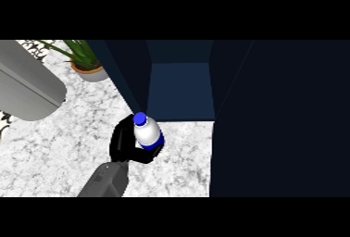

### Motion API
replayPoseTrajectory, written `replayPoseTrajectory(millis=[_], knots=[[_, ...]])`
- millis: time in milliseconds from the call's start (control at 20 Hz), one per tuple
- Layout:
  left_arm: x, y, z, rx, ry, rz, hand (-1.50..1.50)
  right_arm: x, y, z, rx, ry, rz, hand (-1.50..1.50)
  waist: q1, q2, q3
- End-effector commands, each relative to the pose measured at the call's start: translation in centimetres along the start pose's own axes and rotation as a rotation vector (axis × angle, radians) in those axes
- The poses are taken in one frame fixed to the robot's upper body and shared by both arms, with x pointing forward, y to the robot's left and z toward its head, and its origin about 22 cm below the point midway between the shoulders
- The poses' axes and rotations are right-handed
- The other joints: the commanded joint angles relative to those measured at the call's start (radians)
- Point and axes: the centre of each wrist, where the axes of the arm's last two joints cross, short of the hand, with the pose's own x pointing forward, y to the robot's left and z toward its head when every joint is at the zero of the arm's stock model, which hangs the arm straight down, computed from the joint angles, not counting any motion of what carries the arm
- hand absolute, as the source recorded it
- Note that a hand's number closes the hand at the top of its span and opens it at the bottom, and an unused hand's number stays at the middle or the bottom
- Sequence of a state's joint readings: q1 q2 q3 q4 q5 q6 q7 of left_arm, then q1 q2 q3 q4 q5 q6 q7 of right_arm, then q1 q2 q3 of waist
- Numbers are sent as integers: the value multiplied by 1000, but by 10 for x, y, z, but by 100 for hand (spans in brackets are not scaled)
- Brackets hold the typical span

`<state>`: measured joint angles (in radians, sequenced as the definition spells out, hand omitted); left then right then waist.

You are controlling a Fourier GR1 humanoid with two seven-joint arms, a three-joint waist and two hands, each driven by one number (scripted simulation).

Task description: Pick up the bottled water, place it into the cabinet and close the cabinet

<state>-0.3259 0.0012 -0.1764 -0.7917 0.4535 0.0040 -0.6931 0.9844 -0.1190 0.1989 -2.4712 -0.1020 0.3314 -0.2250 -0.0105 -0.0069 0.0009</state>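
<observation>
**Bottle in hand at the cabinet mouth**

Marbled white counter [48, 152] fills the left and lower part of the head view; a dark blue cabinet [181, 88] takes up the right, its interior open toward the robot, with a tall dark panel [280, 120] at the right that looks like its door swung out. A large grey rounded form [27, 88] lies across the upper left; cannot tell what it is. Behind it, a potted plant [85, 62] stands on the counter beside the cabinet's left wall.

Only 1 hand shows, and it reads as the left hand [126, 143], coming in on a grey forearm from the lower edge. Its black fingers are curled round the bottled water [147, 132]. The right hand is out of sight.

Bottle: white body, blue cap, blue band low down. It stands roughly upright, cap toward the cabinet, just in front of the opening. Fingers wrap its left and lower side; the cap and upper body stand clear of them.

Step, as I judge it: pickup done, carrying toward the shelf. Next move calls for pushing the bottle forward into the opening, clearing the left wall, setting it down, letting go, then swinging the door shut.
</observation>
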Motion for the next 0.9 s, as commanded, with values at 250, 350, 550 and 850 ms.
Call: replayPoseTrajectory(millis=[250, 350, 550, 850], knots=[[42, -81, -50, -30, -56, -119, 150, 8, -2, 0, -9, -48, -43, -150, -15, 5, -1], [53, -99, -54, -35, -28, -133, 150, 21, -7, 4, -4, -48, -13, -150, -14, 3, -1], [72, -118, -92, -10, -40, -229, 150, 11, -8, -7, -15, -63, -34, -150, -12, 10, -1], [76, -132, -116, 61, -1, -301, 150, 23, -7, -3, 14, -78, -36, -150, -43, 14, -1]])
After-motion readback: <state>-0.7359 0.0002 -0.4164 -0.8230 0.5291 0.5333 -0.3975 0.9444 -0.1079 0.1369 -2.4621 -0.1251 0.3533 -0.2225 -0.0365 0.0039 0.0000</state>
